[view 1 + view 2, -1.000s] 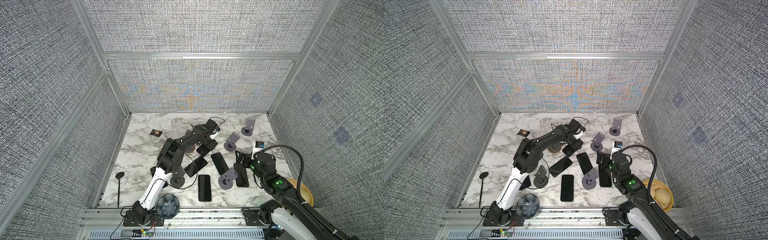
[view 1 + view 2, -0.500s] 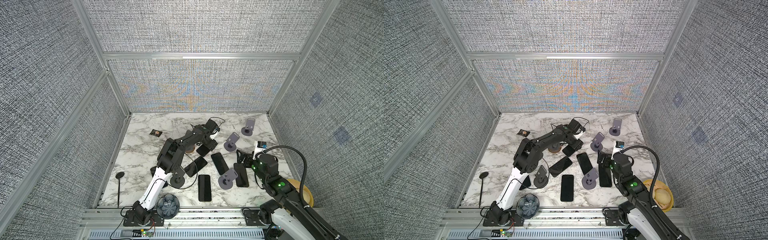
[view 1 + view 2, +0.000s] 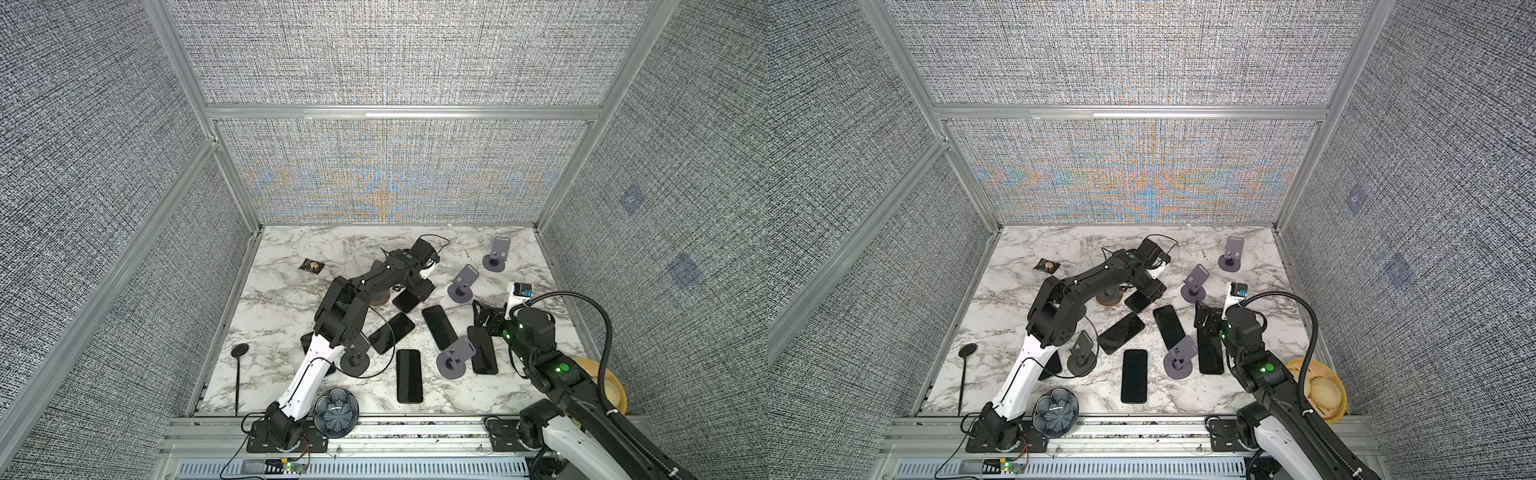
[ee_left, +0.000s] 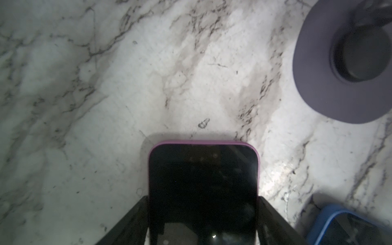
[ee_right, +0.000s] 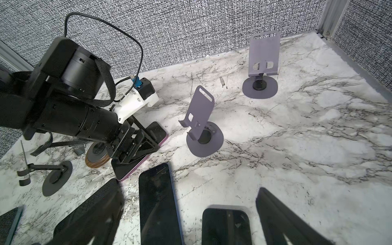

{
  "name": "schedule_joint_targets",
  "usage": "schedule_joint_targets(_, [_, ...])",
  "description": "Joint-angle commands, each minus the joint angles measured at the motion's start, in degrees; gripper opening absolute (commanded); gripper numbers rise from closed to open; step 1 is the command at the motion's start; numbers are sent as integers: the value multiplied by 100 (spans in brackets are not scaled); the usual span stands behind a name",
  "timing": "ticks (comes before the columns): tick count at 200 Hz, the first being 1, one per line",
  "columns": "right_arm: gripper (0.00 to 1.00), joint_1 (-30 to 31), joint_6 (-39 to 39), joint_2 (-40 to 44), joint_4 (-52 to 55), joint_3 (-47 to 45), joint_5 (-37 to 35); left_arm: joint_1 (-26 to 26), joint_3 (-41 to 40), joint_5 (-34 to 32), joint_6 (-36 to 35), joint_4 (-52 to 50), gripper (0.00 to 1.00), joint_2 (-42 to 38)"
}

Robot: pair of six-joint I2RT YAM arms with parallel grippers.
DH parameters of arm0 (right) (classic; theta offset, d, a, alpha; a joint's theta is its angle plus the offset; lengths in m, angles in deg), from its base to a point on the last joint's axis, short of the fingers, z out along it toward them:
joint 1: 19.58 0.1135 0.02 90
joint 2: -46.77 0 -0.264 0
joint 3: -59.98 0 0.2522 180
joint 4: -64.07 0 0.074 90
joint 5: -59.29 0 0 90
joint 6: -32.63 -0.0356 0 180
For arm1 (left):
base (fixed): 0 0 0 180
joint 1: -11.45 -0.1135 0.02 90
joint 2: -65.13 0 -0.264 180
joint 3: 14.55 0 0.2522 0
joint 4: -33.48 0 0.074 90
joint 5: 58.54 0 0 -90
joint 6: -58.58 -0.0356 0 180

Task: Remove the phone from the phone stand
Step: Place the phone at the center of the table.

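A phone with a dark screen and a pink case lies flat on the marble near the table's middle, seen in both top views. It rests on no stand. My left gripper reaches down over it, with one finger against each long edge and no gap showing. A phone stand with a round wood-coloured base sits just beside the phone, mostly hidden under the left arm. My right gripper hangs open over other phones at the front right, holding nothing.
Several more dark phones lie flat across the front half. Empty purple stands and black stands stand around. A snack packet, a dark bowl and a yellow bowl sit at the edges.
The right arm has barely moved. The left arm and the pink-cased phone look unmoved.
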Motion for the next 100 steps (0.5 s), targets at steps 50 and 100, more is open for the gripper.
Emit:
schedule_joint_targets(50, [99,5,29,-125,-32,-6,-239,17,57,236,76,121,79,-1017])
schedule_joint_targets(100, [99,-6,161,-385,18,93,-174,10,-443,225,-4,273,81,-2289])
